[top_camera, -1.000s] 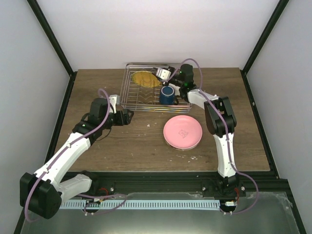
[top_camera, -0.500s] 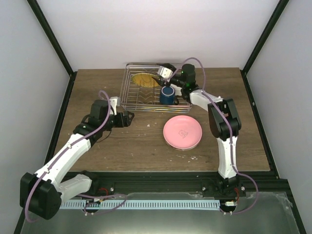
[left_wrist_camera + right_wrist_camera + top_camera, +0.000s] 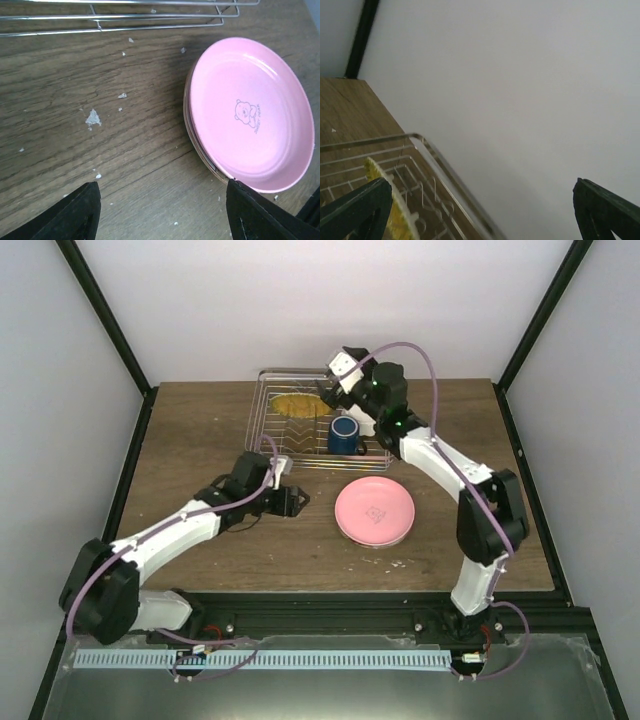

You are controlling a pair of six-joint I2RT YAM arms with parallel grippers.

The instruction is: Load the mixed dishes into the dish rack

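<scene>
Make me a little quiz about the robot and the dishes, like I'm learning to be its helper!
1. True or false: the dark blue mug sits inside the dish rack.
2. Which plate lies on the table, outside the rack? A) pink plate B) red plate C) black plate
3. Fill in: the jaws of the left pincer and the right pincer both stand ____.

Key: 1 true; 2 A; 3 open.

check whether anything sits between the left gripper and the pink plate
Nothing visible does. Between the open left gripper and the pink plate lies only bare table with a few small white crumbs.
</scene>
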